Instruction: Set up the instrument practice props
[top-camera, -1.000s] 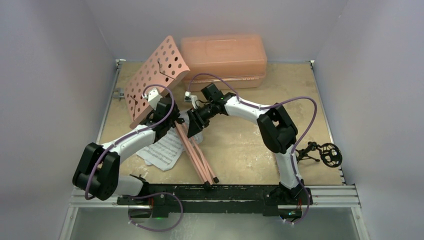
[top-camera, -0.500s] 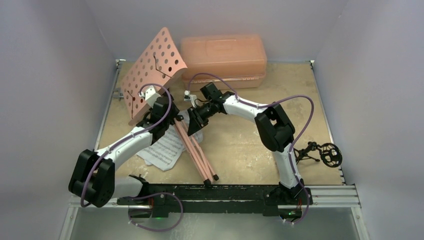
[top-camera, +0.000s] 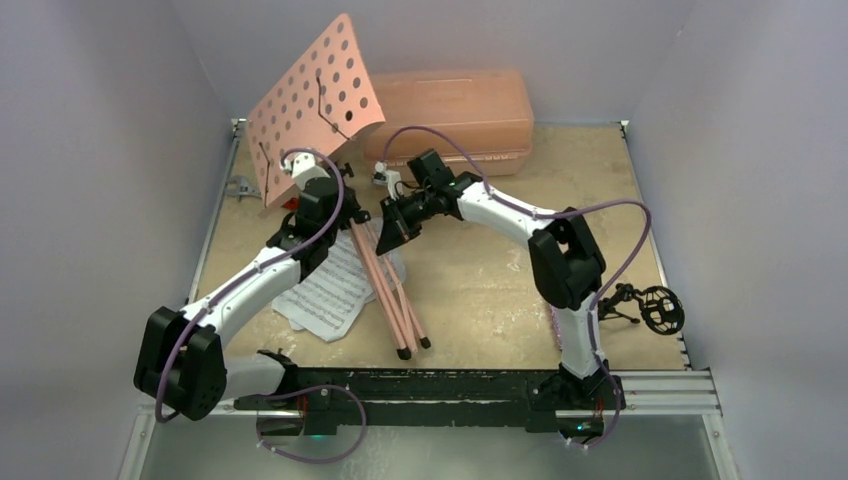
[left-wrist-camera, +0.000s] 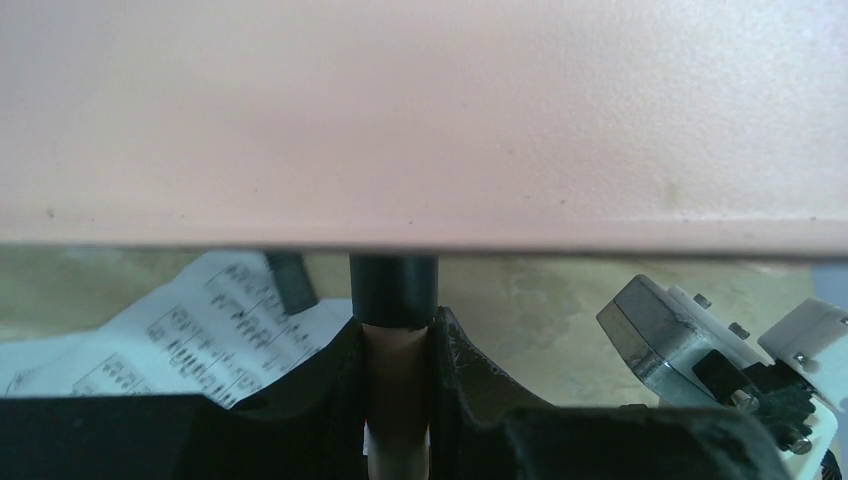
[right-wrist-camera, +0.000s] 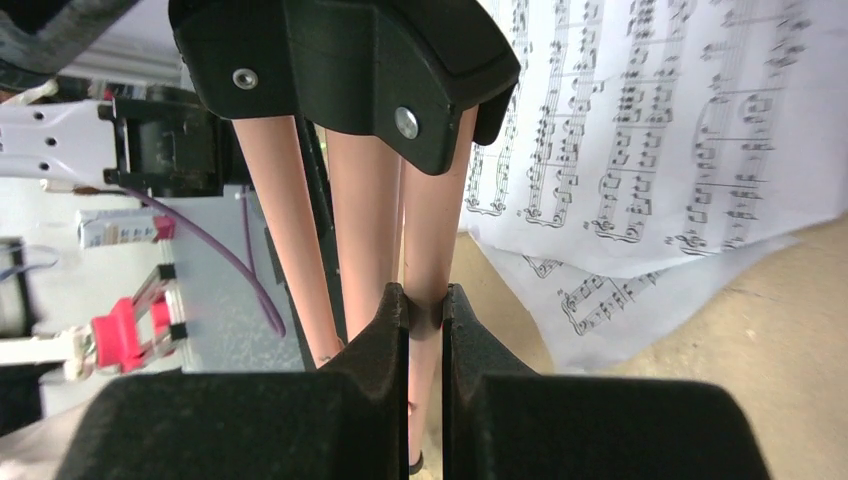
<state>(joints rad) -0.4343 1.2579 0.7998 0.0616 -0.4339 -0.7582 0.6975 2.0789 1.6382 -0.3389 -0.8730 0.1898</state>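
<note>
The pink perforated music stand (top-camera: 315, 100) is held tilted above the table's back left, its tray high in the air. My left gripper (top-camera: 340, 200) (left-wrist-camera: 397, 370) is shut on the stand's pink pole (left-wrist-camera: 397, 350), just under the black collar (left-wrist-camera: 393, 288). The tripod legs (top-camera: 392, 295) hang folded together, their tips near the front rail. My right gripper (top-camera: 385, 232) (right-wrist-camera: 425, 310) is shut on one pink leg (right-wrist-camera: 432, 200), just below the black hub (right-wrist-camera: 350, 60). White sheet-music pages (top-camera: 325, 295) (right-wrist-camera: 650, 130) lie under the legs. The small black mic stand (top-camera: 645, 306) lies at the right edge.
A pink translucent box (top-camera: 450, 115) stands along the back wall behind the stand. A red-handled grey metal tool (top-camera: 238, 187) lies by the left edge, partly hidden. Purple walls close in on three sides.
The stand's tray has risen and swung more upright, and the legs have drawn back from the front rail. My right gripper has closed on one leg. The left grip is unchanged.
</note>
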